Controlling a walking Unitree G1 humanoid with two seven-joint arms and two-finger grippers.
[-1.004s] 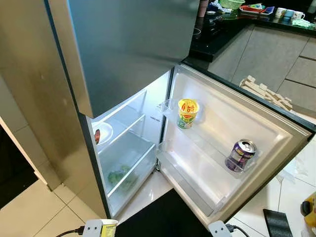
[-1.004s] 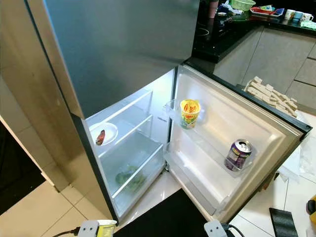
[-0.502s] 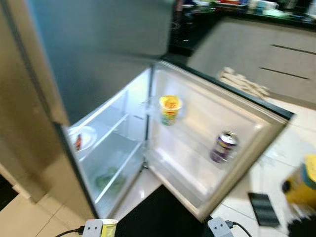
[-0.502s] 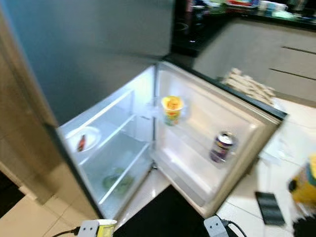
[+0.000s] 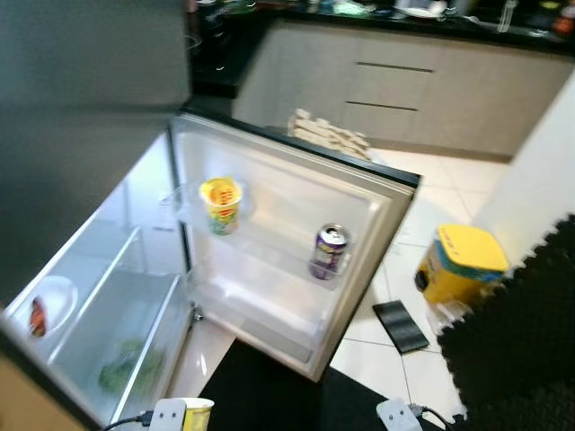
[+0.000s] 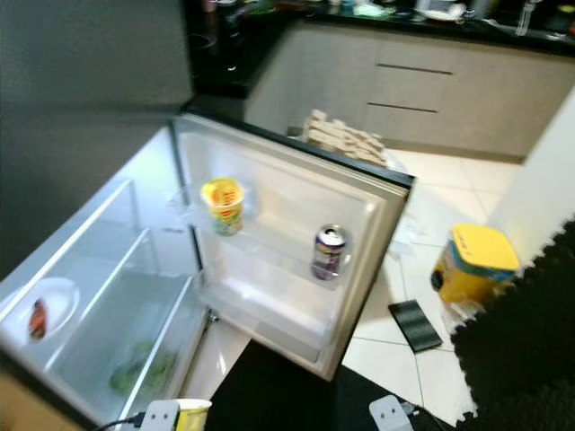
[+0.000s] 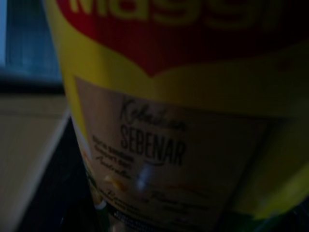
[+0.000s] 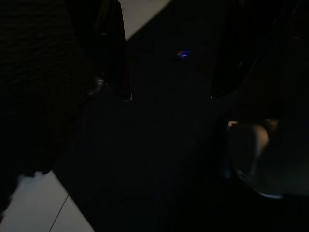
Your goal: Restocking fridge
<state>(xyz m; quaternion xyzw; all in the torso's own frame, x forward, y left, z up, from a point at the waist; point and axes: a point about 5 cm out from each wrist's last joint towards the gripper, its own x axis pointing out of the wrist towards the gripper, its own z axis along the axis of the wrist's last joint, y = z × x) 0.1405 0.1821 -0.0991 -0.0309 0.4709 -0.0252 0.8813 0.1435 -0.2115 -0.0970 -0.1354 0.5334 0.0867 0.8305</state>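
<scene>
whole view swung right vs. a sec ago, so camera turned, not the things: fridge door (image 5: 359,193) now centre, yellow container (image 5: 460,265) on floor at right. restock not yet done. noodle cup (image 7: 183,125) clamped in left gripper (image 5: 184,415), low near, long axis upright, rim up. right gripper (image 5: 397,415) low near; fingers: cannot tell.

Fridge (image 5: 117,296) open, lower door (image 5: 359,189) swung wide. Door shelf: yellow noodle cup (image 5: 220,204) upright at hinge end; purple can (image 5: 329,251) upright, well apart toward outer edge. Inside: white plate (image 5: 52,301) on shelf, greens (image 5: 126,370) below. Second yellow Maggi cup (image 7: 169,121) close before left wrist camera.
</scene>
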